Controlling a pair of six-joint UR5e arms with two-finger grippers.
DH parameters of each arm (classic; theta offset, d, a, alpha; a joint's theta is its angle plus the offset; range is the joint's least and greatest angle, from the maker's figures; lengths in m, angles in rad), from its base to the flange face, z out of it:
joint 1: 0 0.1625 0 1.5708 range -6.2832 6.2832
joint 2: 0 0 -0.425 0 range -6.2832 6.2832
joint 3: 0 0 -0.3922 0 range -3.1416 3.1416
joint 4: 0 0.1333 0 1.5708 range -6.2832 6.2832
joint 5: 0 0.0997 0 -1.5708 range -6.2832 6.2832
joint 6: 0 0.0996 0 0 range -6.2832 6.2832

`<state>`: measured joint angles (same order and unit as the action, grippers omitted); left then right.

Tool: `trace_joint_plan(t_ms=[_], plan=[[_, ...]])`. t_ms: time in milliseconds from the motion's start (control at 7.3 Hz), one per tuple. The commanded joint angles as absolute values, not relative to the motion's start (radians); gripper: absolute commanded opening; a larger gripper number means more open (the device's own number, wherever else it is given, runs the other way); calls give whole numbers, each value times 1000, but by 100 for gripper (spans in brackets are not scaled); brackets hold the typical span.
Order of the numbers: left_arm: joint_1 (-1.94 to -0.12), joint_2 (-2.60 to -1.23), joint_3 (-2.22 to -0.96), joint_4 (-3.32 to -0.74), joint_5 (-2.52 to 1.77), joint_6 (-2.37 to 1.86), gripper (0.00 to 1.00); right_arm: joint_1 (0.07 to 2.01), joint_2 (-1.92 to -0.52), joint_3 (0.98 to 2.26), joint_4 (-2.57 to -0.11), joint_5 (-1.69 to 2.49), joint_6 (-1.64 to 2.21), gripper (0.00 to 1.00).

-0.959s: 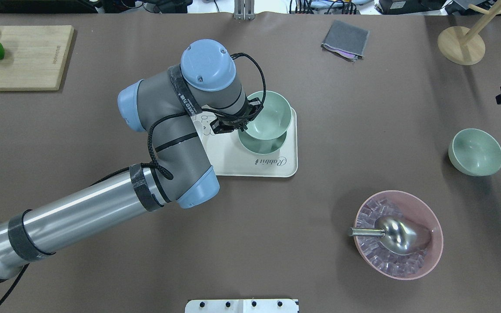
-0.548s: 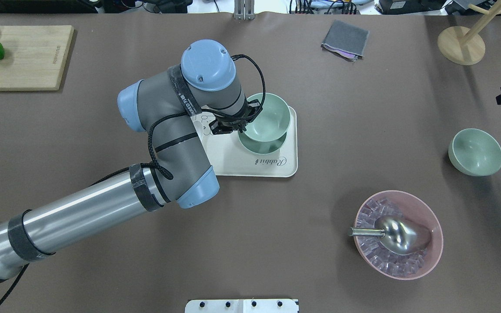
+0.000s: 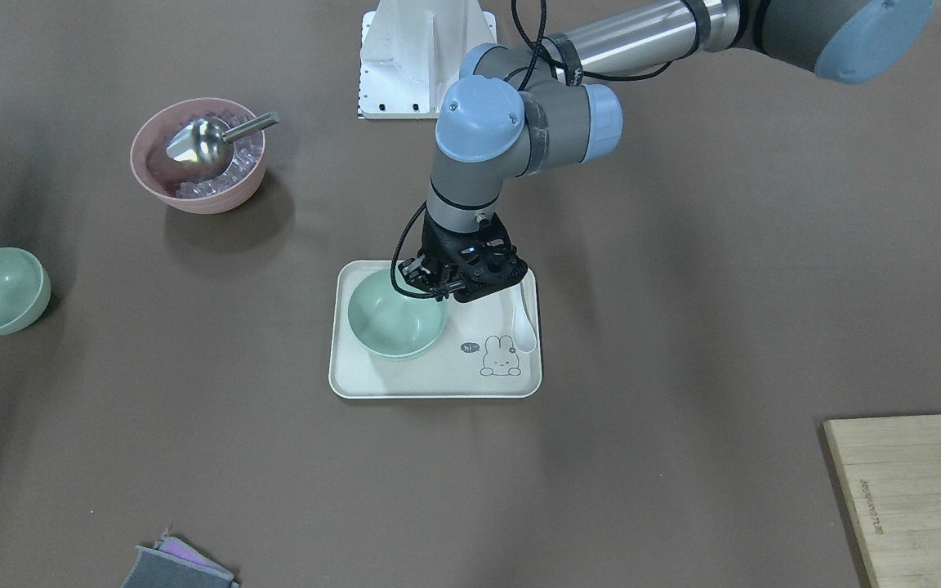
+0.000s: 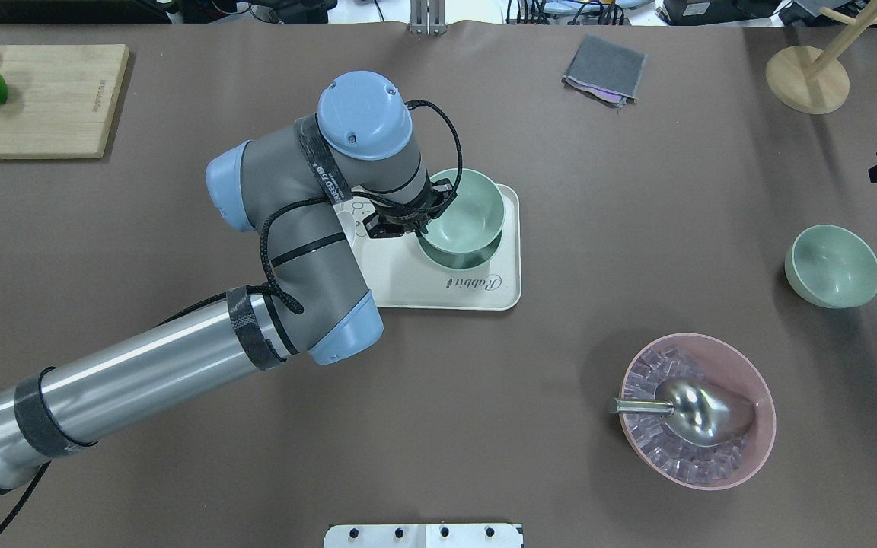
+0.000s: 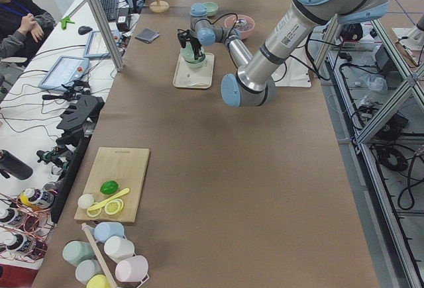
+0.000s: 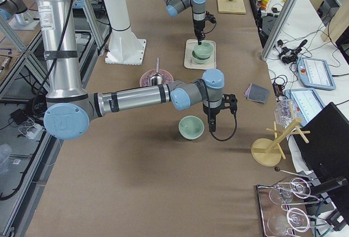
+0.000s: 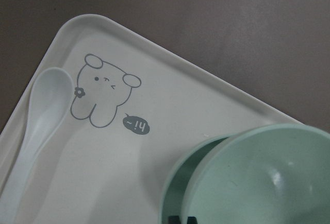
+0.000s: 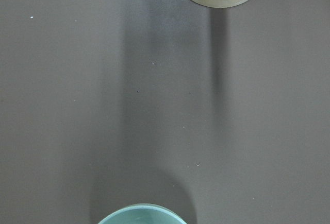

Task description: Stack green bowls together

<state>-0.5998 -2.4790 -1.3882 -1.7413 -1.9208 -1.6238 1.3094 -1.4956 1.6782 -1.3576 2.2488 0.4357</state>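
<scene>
**Desk:** What is shown above the cream rectangular plastic tray [image 4: 438,293] with the rabbit drawing?

**Caption:** A small, round, pale mint-green bowl [image 4: 470,207] is gripped at its rim by the left gripper [image 4: 425,215], whose fingers are drawn narrow on that rim. The bowl is held upright over a second mint-green bowl [image 4: 460,261], which is set on the tray. The held bowl is offset a little, so a crescent of the lower rim is left showing. Whether the two are touching cannot be told.

**Desk:** And the other bowl?

**Caption:** A third mint-green bowl [image 4: 832,266] is seen upright on the brown table [image 4: 560,365], well apart from the tray, on the robot's right of it. The right gripper [image 6: 210,123] is caught just beside that bowl. Whether its claw is wide or narrow cannot be told.

**Desk:** What else is pictured?

**Caption:** A white plastic spoon [image 3: 525,322] is laid on the tray beside the rabbit drawing. A larger pink bowl [image 4: 760,449], filled with clear cubes and fitted with a metal scoop [image 4: 701,411], is placed to the robot's right of the tray and nearer the robot. A folded grey cloth [image 4: 606,68] is seen beyond the tray, and a wooden cutting board [image 4: 50,99] is set well to the tray's left.
</scene>
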Motion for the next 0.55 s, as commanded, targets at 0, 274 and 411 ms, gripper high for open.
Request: trace_joint_plan(t_ms=[0, 274, 411], plan=[[-600, -2479, -1381, -1741, -1924, -1621, 0, 1309, -1496, 1678, -1358, 2249, 436, 100], [-600, -2480, -1371, -1743, -1925, -1603, 0, 1308, -1494, 1678, -1359, 2249, 436, 100], [-600, -2480, -1368, -1743, -1925, -1595, 0, 1308, -1496, 1678, -1359, 2249, 436, 100]])
